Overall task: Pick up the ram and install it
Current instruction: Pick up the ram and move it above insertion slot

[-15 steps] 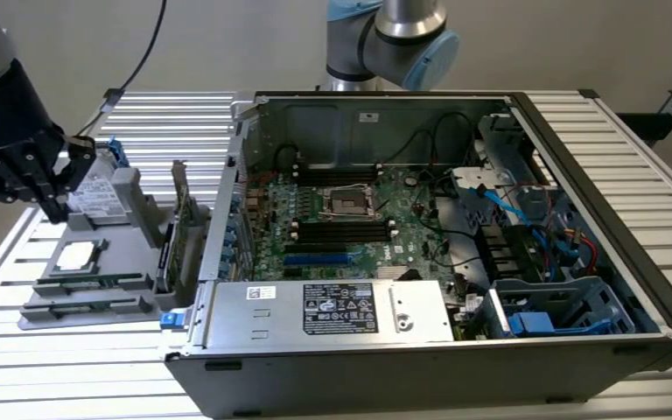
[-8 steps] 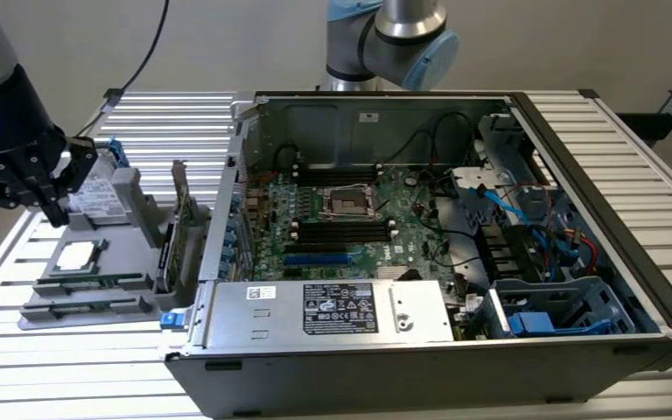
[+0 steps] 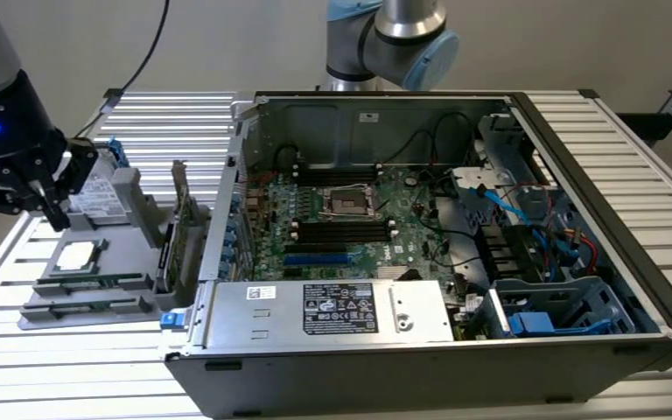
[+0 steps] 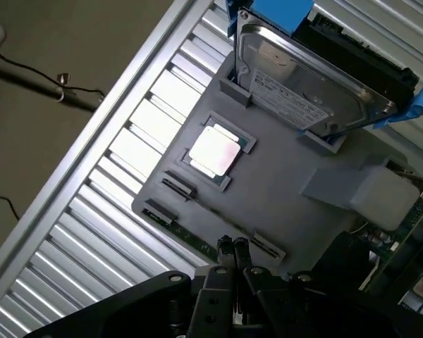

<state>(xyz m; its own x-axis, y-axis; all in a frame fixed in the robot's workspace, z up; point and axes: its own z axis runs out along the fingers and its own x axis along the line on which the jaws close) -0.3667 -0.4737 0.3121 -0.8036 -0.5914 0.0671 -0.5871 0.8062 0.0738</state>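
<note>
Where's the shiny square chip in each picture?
Exterior view: the shiny square chip lies on the grey tray at the exterior view's left, beside the open computer case.
Wrist view: the same chip sits on the tray, between the hard drive and the claw.
Shared landmark: the upright hard drive with blue tabs.

Exterior view's left: grey plastic parts holder (image 3: pixel 126 254) hemmed by upright silver hard drive (image 3: pixel 97 197), standing green expansion card (image 3: pixel 181 210) and open black computer case (image 3: pixel 430 376); ribbed aluminium table (image 3: pixel 32 367) free at lower left.
</note>
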